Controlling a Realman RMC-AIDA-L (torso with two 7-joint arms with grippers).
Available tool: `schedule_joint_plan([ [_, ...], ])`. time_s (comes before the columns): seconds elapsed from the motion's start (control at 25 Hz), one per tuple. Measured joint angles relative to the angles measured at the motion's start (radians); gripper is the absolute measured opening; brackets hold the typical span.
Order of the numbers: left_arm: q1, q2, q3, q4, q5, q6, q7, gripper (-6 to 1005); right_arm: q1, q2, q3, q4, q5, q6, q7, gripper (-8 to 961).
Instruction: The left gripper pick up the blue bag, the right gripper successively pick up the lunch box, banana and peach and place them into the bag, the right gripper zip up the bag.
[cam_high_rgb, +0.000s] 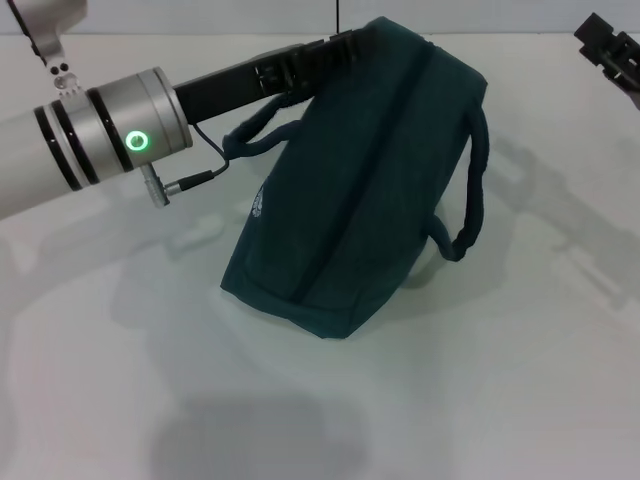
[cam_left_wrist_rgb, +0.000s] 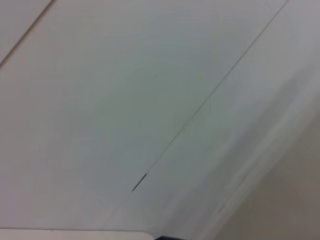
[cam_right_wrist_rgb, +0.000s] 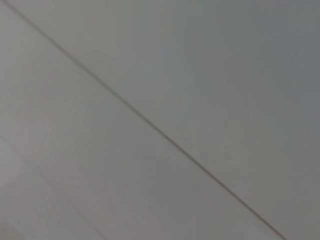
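Left gripper (cam_high_rgb: 352, 42) reaching along the bench's far edge to the top of the bag (cam_high_rgb: 370, 190), grip state impossible to tell, bag tilted mid-bench, zip closed, right gripper (cam_high_rgb: 610, 50) parked at the far right corner, both wrist views showing only blank pale surface.

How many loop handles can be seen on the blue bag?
2. One handle loops out on the blue bag's left side, just under the left gripper; the other handle hangs off its right side. No others show.

silver wrist, green ring light | black gripper | black cable
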Motion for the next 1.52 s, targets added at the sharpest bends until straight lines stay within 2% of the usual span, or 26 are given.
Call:
schedule_joint_plan([
  [0.12, 0.0, 0.0, 0.0, 0.005, -0.008, 0.014, 0.0, 270, 0.002, -0.006, -0.004, 0.0, -0.002, -0.045, -0.04, 822],
  [0.24, -0.002, 0.001, -0.002, 0.015, -0.009, 0.057, -0.001, 504, 0.004, -0.011, -0.006, -0.007, -0.019, -0.074, -0.07, 828],
  [0.44, 0.005, 0.004, 0.0, 0.075, -0.009, 0.154, -0.002, 738, -0.001, -0.016, -0.005, -0.067, -0.095, -0.122, -0.148, 843],
  [0.68, 0.074, 0.006, -0.003, 0.255, -0.008, 0.285, 0.005, 879, 0.004, -0.019, -0.001, -0.143, -0.229, -0.203, -0.233, 872],
  [0.8, 0.117, 0.006, -0.007, 0.333, -0.009, 0.304, 0.003, 878, 0.004, -0.018, -0.003, -0.154, -0.248, -0.226, -0.282, 873],
  [1.04, 0.211, 0.021, -0.007, 0.401, -0.01, 0.36, 0.009, 876, 0.006, -0.016, -0.005, -0.171, -0.303, -0.295, -0.369, 874],
  [1.24, 0.312, 0.031, -0.002, 0.454, 0.009, 0.427, 0.051, 874, -0.003, 0.003, -0.003, -0.239, -0.449, -0.316, -0.407, 874],
  [1.52, 0.393, 0.045, 0.002, 0.451, 0.106, 0.526, 0.176, 871, 0.006, 0.021, -0.006, -0.241, -0.603, -0.302, -0.465, 876],
])
